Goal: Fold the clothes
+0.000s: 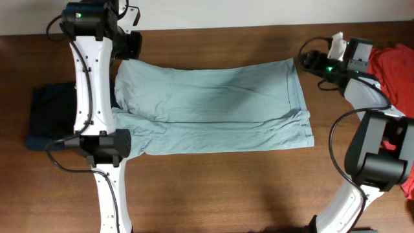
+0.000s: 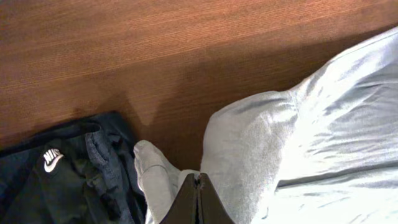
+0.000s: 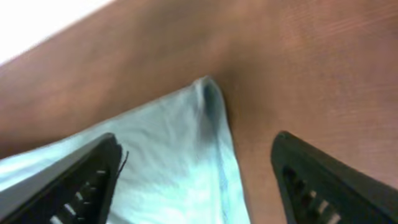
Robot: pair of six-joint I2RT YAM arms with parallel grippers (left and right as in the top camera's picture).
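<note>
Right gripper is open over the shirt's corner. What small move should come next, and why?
Probably lower the right gripper and close it on the corner of the T-shirt. Its jaws stand open astride that corner, which lies on the table, while the left gripper is shut on the shirt's other end. Both ends would then be held for a fold.

The left arm [image 1: 87, 77] lies across the pale T-shirt [image 1: 213, 107], hiding its left end and part of the navy garment [image 1: 48, 113]. The red garment [image 1: 394, 65] runs off the right edge, partly behind the right arm [image 1: 378, 152]; the right wrist view is blurred
</note>
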